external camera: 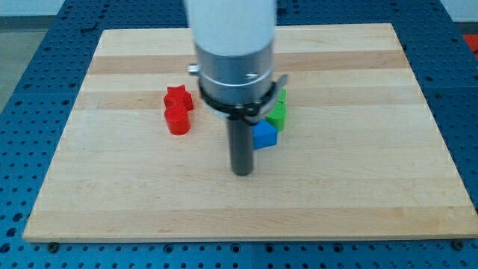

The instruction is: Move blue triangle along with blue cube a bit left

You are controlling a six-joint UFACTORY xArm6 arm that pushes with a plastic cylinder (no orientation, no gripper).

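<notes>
- My tip rests on the wooden board, just left of and below the blue triangle; it is a bare rod, holding nothing.
- One blue triangle shows near the board's middle, one side turned toward the view's bottom; its long axis cannot be told.
- No blue cube shows.
- Green blocks touch the triangle's top; their number is unclear, the arm hides them.
- Two red blocks: a star and a cylinder, touching, at the view's left.

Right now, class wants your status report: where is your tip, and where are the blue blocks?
My tip on board, just left of blue triangle. Blue cube not visible. Green block touching triangle's top side.
</notes>
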